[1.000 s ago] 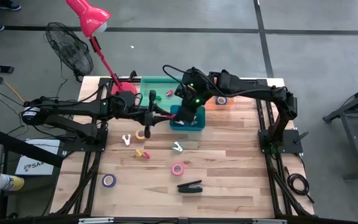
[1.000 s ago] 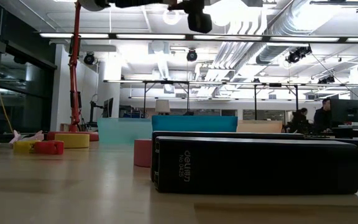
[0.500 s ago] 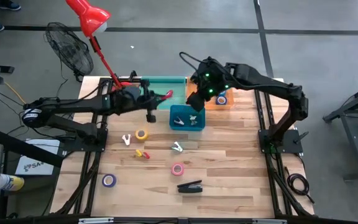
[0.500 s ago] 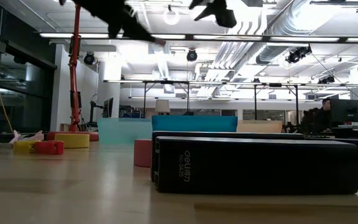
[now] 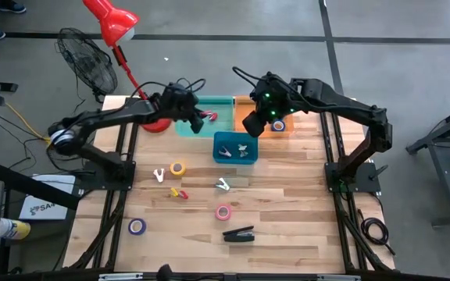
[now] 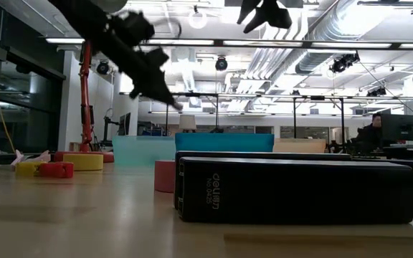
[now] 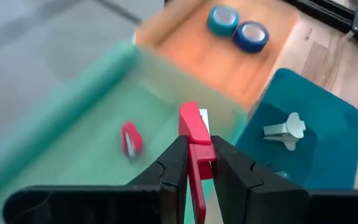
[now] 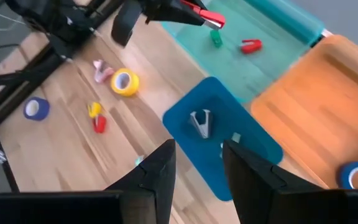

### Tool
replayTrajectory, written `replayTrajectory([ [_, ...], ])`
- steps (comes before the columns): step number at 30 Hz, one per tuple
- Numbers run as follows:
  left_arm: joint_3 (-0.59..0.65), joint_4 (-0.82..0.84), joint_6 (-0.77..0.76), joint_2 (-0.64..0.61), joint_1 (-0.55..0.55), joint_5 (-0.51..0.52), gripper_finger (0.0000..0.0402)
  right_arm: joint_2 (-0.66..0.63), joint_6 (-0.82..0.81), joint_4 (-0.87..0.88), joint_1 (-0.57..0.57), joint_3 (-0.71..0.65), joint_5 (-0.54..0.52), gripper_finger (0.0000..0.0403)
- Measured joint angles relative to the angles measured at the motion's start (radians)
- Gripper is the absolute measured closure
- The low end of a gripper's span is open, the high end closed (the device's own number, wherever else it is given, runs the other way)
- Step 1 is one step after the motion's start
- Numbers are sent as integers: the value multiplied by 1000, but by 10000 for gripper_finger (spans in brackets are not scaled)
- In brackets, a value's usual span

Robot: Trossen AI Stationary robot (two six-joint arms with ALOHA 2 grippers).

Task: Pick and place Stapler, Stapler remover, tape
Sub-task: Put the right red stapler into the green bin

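Left gripper (image 7: pixel 194 163): I see it clenched on a small red stapler (image 7: pixel 193 140), held above the green tray (image 7: pixel 79 149).
Green tray: one more small red stapler (image 7: pixel 130 138) lies inside.
Right gripper (image 8: pixel 197 163): fingers apart, nothing between them — it hangs over the orange tray (image 5: pixel 250 121).
Orange tray: two blue tape rolls (image 7: pixel 237 28) sit in it.
Blue tray (image 5: pixel 235 148): a pale staple remover (image 7: pixel 284 129) rests inside.
Black stapler (image 5: pixel 239 233): on the table's near edge, just beside the pink tape (image 5: pixel 223 211).
Other tape: yellow roll (image 5: pixel 178 168) and purple roll (image 5: pixel 137 226) — both lie loose on the table.
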State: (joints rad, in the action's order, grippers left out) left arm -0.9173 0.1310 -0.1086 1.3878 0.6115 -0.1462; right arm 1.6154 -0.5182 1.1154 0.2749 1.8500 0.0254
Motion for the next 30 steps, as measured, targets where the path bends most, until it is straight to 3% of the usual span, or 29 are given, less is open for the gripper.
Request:
replayTrajectory([
  [5, 0, -2, -223, 110, 102, -137, 346, 0, 2, 30, 0, 0, -26, 279],
  [11, 0, -17, -406, 217, 188, -213, 346, 0, 3, 59, 0, 0, -57, 279],
  [21, 0, -10, -574, 266, 284, -173, 346, 0, 29, 63, 0, 0, -92, 279],
  [26, 0, 27, -581, 267, 300, -142, 344, 0, 35, 63, 0, 0, -100, 279],
  [30, 0, 56, -569, 267, 298, -112, 314, 0, 48, 62, 0, 0, -122, 279],
])
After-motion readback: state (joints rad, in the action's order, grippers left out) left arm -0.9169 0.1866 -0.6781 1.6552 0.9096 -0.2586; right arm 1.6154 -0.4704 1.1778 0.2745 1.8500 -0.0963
